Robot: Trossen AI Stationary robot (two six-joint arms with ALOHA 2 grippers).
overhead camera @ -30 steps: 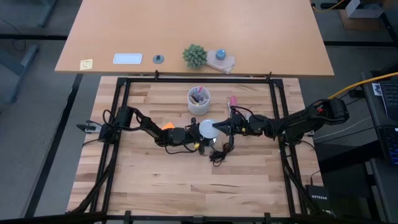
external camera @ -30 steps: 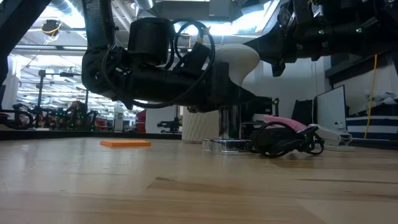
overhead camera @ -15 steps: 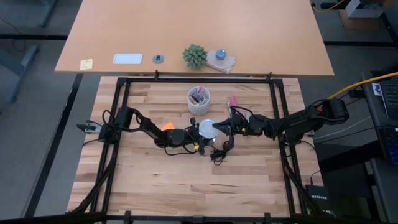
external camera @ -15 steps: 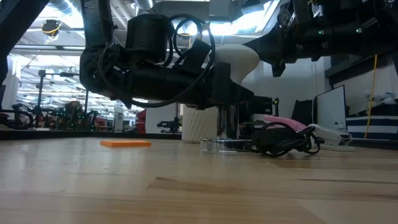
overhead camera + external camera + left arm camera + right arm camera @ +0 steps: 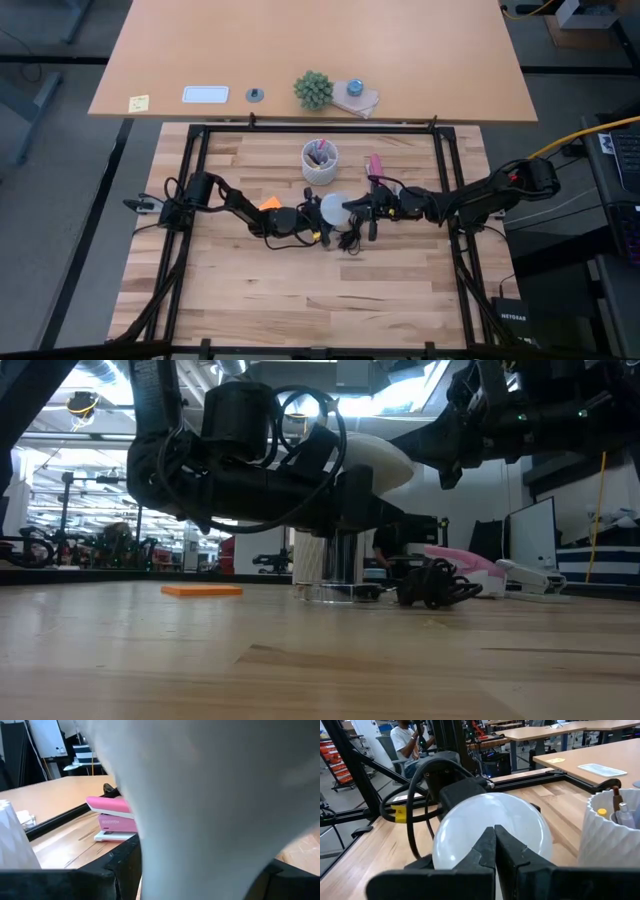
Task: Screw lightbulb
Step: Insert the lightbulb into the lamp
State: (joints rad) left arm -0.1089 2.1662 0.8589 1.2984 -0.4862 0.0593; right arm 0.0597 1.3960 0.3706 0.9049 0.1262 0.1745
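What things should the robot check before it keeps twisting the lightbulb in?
1. Left gripper has the lightbulb in its fingers: ok, the bulb fills the left wrist view.
2. Right gripper at the bulb's round end: ok, fingertips together against it.
3. Bulb base meeting the silvery fitting: cannot tell, the arm hides it.
4. Black cord clear of the fitting: cannot tell.
5. Cup of pens out of the way: ok, it stands apart behind the bulb.

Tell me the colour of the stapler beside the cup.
Pink with a white base; the stapler shows best in the left wrist view.
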